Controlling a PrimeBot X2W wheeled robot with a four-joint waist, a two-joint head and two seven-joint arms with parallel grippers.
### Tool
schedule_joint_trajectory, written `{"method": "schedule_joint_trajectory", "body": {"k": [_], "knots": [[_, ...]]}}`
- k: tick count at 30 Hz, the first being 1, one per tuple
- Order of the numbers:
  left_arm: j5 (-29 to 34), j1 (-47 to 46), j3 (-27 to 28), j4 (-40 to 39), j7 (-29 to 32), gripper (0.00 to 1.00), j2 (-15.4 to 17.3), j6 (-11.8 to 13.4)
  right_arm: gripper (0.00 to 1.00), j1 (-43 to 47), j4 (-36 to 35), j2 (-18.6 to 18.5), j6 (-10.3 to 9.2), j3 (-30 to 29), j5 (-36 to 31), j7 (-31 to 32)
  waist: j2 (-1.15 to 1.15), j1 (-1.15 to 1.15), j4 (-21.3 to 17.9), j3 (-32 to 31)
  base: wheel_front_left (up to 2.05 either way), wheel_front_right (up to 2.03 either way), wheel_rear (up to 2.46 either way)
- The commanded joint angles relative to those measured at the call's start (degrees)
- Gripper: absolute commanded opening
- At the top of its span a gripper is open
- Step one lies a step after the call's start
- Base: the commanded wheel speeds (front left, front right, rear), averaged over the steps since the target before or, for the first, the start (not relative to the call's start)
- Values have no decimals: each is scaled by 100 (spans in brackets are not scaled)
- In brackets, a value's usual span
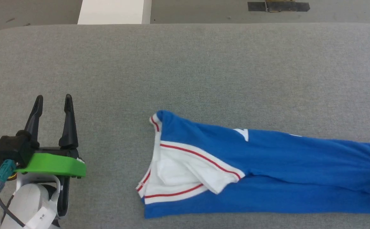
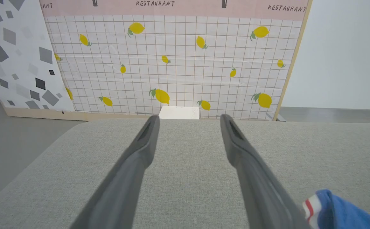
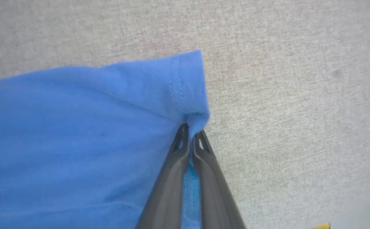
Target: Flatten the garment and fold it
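The left gripper (image 1: 53, 96) hovers over the near left of the table (image 1: 204, 63), its jaws spread wide and holding nothing. In the left wrist view the two fingers (image 2: 134, 168) stand well apart above bare grey cloth, touching neither the table nor the shirt (image 2: 340, 210), whose trimmed corner shows beside the right finger.

The right gripper (image 3: 191, 128) has its jaws pressed together on the shirt's (image 3: 76, 127) stitched hem corner, with blue cloth pinched between the fingers. The cloth puckers at the tips.

The shirt (image 1: 283, 159) lies on the near right of the table as a long, narrow band. Its collar end points toward the left gripper and its other end runs out of the head view's right edge. A white sleeve (image 1: 185, 171) with red stripes lies folded on top at the collar end. The near edge is fairly straight; the far edge slants.

Bare table lies between the left gripper and the collar, and from the shirt out to the far edge, which rounds at its left corner. Beyond it are a white box (image 2: 179, 112) and a lemon-print panel (image 2: 172, 63).
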Motion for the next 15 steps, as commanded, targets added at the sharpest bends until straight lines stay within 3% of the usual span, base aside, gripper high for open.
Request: {"method": "schedule_joint_trajectory", "body": {"k": [1, 7, 15], "knots": [[68, -3, 39, 28, -27, 100, -38, -43, 0, -121, 21, -9, -12, -72, -150, -47, 0, 0, 0, -12, 0, 0, 0], [101, 91, 44, 131, -27, 100, -108, -116, 0, -85, -321, -133, -12, 170, -380, 345, 0, 0, 20, -138, 0, 0, 0], [82, 267, 60, 175, -27, 100, -152, -127, 0, 605, -2418, -387, -12, 972, 245, 1879, 0, 0, 19, -414, 0, 0, 0]]}}
